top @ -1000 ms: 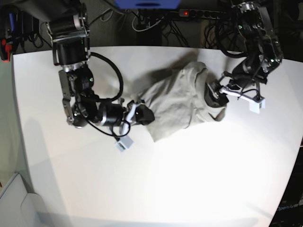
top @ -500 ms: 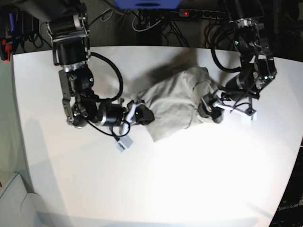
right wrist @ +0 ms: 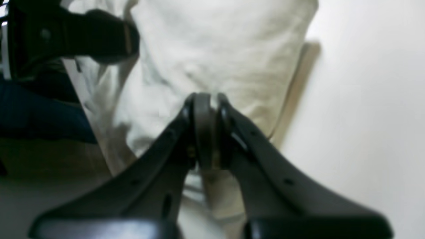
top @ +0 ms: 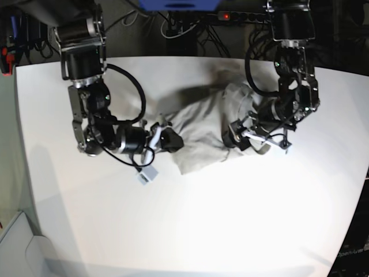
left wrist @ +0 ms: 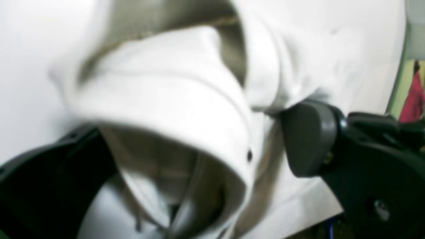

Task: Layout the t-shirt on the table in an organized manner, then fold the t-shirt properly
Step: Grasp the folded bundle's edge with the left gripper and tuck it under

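Observation:
The light grey-beige t-shirt (top: pixel 204 124) lies bunched and wrinkled on the white table (top: pixel 202 219), slightly behind its middle. My right gripper (top: pixel 168 139) is at the shirt's left edge, shut on a pinch of cloth; in the right wrist view the closed fingertips (right wrist: pixel 206 113) grip the t-shirt (right wrist: pixel 215 49). My left gripper (top: pixel 242 137) is at the shirt's right side, open wide. In the left wrist view a rolled fold of the t-shirt (left wrist: pixel 172 99) sits between its spread fingers (left wrist: pixel 308 139), which are not closed on it.
A power strip (top: pixel 236 16) with a red light and loose cables lie behind the table's far edge. A small white block (top: pixel 143 176) hangs by my right gripper. Bare tabletop spreads in front of the shirt.
My left arm has swung leftward and down onto the shirt's right side. The right gripper kept its grip and shifted slightly left.

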